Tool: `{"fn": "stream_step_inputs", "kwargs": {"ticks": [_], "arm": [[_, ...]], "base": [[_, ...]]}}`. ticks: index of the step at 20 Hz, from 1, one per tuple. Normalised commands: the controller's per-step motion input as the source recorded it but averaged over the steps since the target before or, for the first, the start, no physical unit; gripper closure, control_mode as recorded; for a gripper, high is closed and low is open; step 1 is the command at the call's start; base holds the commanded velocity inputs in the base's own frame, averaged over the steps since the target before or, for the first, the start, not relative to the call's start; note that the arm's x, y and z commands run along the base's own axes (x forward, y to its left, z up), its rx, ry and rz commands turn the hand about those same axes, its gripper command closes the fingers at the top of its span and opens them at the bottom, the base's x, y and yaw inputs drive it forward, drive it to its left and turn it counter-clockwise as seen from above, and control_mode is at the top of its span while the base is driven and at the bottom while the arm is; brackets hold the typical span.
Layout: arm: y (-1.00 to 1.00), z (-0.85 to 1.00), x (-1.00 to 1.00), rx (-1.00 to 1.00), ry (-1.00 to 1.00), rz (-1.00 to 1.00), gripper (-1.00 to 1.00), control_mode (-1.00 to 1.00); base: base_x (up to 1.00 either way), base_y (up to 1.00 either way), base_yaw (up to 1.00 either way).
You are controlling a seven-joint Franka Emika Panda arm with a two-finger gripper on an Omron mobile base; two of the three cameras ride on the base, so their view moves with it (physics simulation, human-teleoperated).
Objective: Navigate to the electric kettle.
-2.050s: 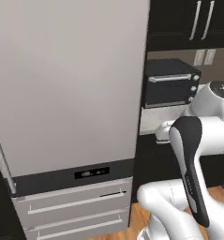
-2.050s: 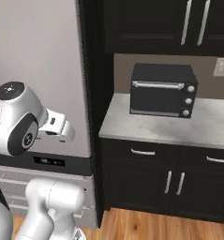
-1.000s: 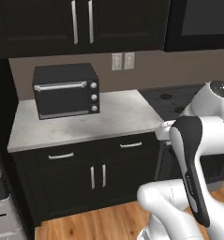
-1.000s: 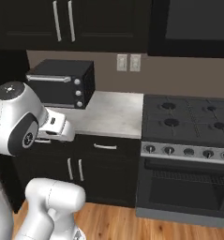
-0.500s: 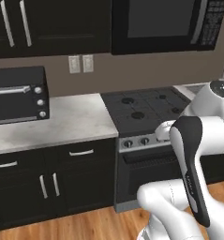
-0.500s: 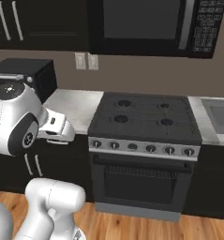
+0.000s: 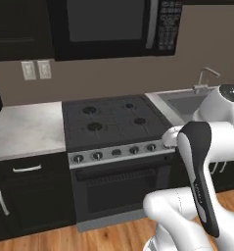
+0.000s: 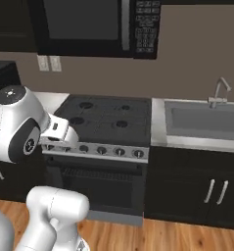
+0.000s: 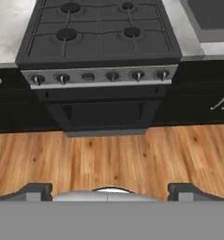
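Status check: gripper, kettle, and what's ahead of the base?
Gripper open, holding nothing. Stove dead ahead, sink beside it. Floor ahead clear.

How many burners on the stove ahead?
4: back left burner, back right burner, front left burner, front right burner. None looks hidden.

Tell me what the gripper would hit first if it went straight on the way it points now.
Judging by the hand view, probably the wooden floor in front of the stove; the gripper looks down at bare planks, though depth is unclear.
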Motion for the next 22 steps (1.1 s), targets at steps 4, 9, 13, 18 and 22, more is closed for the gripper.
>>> {"fn": "stream_step_inputs", "kwargs": {"ticks": [4,9,13,18,22], "arm": [[0.00,0.00,0.00,0.00,0.00,0.00,-1.00,1.00],[0.00,0.00,0.00,0.00,0.00,0.00,-1.00,1.00],[0.00,0.00,0.00,0.00,0.00,0.00,-1.00,1.00],[0.00,0.00,0.00,0.00,0.00,0.00,-1.00,1.00],[0.00,0.00,0.00,0.00,0.00,0.00,-1.00,1.00]], "base": [[0.00,-1.00,0.00],[0.00,-1.00,0.00],[0.00,-1.00,0.00],[0.00,-1.00,0.00],[0.00,-1.00,0.00]]}}
